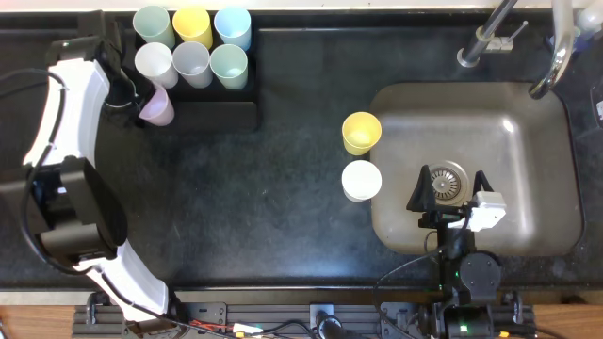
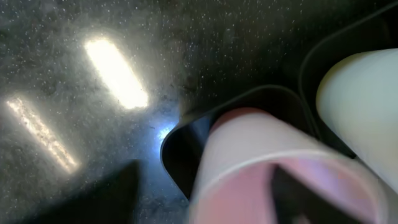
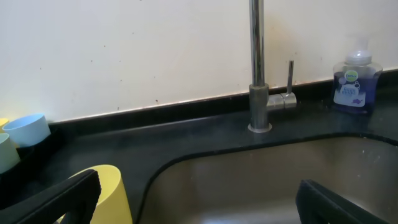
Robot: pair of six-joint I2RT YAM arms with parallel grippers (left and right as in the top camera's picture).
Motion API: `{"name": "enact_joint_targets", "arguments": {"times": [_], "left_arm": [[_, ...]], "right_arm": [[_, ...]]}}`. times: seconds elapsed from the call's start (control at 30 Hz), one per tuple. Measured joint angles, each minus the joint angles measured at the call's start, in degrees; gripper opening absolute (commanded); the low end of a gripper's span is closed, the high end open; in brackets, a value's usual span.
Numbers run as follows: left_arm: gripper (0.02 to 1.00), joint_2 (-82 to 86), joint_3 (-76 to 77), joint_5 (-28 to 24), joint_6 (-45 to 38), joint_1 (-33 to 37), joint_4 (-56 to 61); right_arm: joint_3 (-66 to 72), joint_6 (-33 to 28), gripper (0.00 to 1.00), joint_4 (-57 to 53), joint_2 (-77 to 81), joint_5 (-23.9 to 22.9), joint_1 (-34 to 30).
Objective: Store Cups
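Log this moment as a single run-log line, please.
left hand: open around wall of pink plastic cup, tilted over empty slot of black cup tray | right hand: open over steel sink | yellow plastic cup, white plastic cup: on dark counter

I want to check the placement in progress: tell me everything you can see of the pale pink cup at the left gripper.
The pale pink cup is a plain, smooth tumbler, plastic by its look, slightly translucent, tapering to a narrower base. The left gripper is open around the wall at its rim, and the cup leans tilted, with its base pointing into an empty slot of the black cup rack, next to a stored white cup. Whether its base touches the rack I cannot tell.
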State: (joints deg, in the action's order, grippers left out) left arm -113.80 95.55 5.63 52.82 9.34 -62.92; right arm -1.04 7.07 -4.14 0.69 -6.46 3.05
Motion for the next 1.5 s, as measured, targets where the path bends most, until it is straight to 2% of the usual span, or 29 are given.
{"name": "enact_joint_targets", "arguments": {"times": [0.33, 0.5, 0.67, 0.87, 1.03, 1.23, 1.5], "left_arm": [[1.0, 2.69, 0.0, 0.0, 0.2, -0.55, -2.01], [1.0, 9.81, 0.85, -0.07, -1.33, -5.42, -2.23], [1.0, 12.24, 6.58, -0.17, -4.83, -20.17, 0.98], [1.0, 9.29, 8.0, -0.15, -6.32, -42.51, 14.99], [1.0, 3.1, 8.11, -1.75, -6.16, -53.72, 20.22], [1.0, -2.43, 8.09, -4.33, -4.83, -54.66, 14.78], [1.0, -3.02, 8.09, -4.15, -2.6, -53.18, 8.44]], "right_arm": [[0.0, 0.0, 0.998, -0.02, 0.0, 0.02, 0.0], [0.0, 0.02, 0.998, 0.0, 0.0, 0.02, 0.0], [0.0, 0.0, 0.998, 0.0, 0.0, 0.0, 0.0], [0.0, 0.02, 0.996, -0.02, 0.0, 0.02, 0.0], [0.0, 0.0, 0.998, -0.02, 0.0, 0.02, 0.0], [0.0, 0.04, 0.998, -0.02, 0.0, 0.02, 0.0], [0.0, 0.0, 0.996, 0.0, 0.0, 0.04, 0.0]]}}
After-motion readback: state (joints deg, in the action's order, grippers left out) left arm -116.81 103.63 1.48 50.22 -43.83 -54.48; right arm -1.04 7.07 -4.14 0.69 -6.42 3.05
